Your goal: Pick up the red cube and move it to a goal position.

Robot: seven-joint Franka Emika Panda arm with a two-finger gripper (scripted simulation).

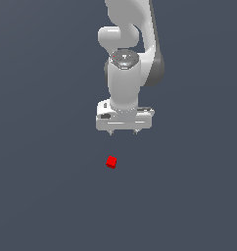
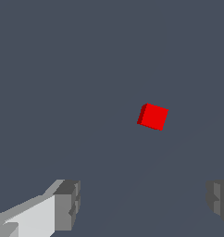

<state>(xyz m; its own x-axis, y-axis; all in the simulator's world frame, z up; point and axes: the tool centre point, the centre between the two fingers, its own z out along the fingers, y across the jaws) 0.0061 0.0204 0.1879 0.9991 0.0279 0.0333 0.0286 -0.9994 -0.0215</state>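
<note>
Gripper [image 2: 144, 203] fingers spread wide, holding nothing, red cube [image 2: 153, 116] apart, untouched

The red cube [image 1: 111, 162] is showing flat, unmarked, evenly coloured faces with a matt, plastic-like look. The arm [image 1: 125, 73] is looking like smooth white plastic with a soft sheen, and a glossy metallic cap is glinting on its wrist joint. The gripper [image 1: 123, 131] is showing matt grey, ridged fingertips [image 2: 67, 206]. The floor [image 1: 42, 196] is appearing as a smooth, matt, dark grey-blue surface.
</note>
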